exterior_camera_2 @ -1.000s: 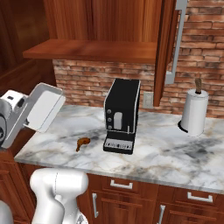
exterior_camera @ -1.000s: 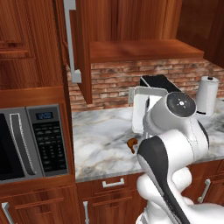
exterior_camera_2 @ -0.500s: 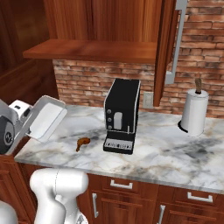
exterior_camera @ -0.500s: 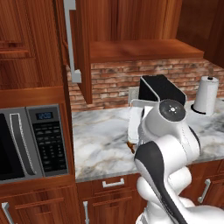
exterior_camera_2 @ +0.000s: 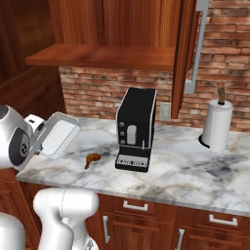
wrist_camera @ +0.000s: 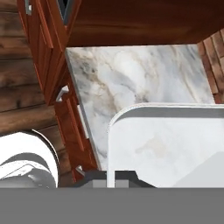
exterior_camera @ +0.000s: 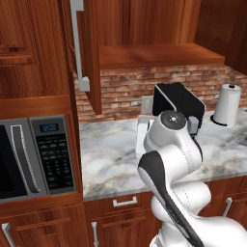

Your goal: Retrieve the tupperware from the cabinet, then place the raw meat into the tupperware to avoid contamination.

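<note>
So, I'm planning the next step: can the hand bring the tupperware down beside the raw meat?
Probably yes. The hand grips the tupperware, tilted above the counter; the raw meat lies in the open nearby.

Glossy white rounded arm [exterior_camera: 173,144] with dark grey joint bands.

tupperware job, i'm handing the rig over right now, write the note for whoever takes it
Gripper: shut on the tupperware, gripping its rim, container tilted in the air over the left end of the counter.
Raw meat: lying on the counter left of the coffee machine, just below and right of the container.
Cabinet: door open.
Done: tupperware is out of the cabinet.
Left: set the tupperware down on the counter, release it, pick up the meat and place it inside.
</note>
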### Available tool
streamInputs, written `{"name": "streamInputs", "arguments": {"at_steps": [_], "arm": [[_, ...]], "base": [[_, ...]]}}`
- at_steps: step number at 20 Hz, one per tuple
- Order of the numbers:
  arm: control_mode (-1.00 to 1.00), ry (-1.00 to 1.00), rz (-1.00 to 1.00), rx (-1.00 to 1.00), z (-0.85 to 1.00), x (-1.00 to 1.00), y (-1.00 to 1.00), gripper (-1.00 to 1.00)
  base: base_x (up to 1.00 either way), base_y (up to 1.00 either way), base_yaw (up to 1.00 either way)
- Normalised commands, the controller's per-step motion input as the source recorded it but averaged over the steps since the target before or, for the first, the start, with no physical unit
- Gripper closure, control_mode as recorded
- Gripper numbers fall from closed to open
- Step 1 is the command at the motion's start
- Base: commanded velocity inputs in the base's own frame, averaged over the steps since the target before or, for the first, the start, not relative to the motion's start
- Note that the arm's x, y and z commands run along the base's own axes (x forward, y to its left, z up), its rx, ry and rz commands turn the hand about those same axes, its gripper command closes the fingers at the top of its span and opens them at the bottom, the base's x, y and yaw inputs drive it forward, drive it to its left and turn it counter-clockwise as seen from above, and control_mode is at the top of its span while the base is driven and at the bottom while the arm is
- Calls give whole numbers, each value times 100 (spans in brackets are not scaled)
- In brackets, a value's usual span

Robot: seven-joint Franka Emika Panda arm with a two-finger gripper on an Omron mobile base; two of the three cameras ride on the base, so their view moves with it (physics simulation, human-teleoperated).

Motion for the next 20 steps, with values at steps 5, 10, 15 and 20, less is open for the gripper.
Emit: {"name": "streamInputs", "arguments": {"at_steps": [5,10,15,20], "arm": [[-100,5,3,-1,-31,46,18,100],[-100,7,8,0,-30,51,18,100],[-100,8,10,0,-39,55,4,100],[-100,11,5,-1,-39,55,0,100]], "base": [[0,0,0],[0,0,0],[0,0,0],[0,0,0]]}}
